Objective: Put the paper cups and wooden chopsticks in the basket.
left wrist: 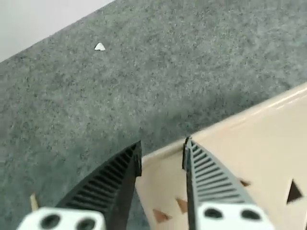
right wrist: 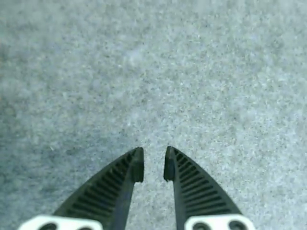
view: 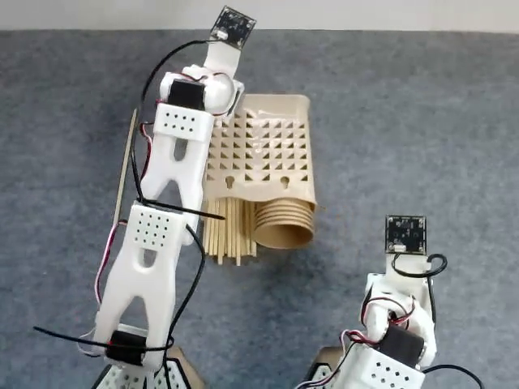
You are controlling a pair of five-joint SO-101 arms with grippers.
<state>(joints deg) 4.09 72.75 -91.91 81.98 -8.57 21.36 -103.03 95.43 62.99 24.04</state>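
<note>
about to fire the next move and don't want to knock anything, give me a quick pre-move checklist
1. Paper cups in the basket: ok, nested, sticking out of its near end.
2. All chopsticks in: not ok. A chopstick bundle pokes out beside the cups; one loose chopstick lies on the carpet, outside the basket.
3. Left gripper empty: ok, open at the basket's far edge.
4. Right gripper empty: ok, slightly open over bare carpet.
5. Basket upright: not ok, lying on its side.

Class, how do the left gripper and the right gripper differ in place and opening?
The left gripper hangs at the basket rim; the right gripper hangs over bare carpet. The left gripper's jaws gape wider than the right gripper's. Both are empty.
</note>
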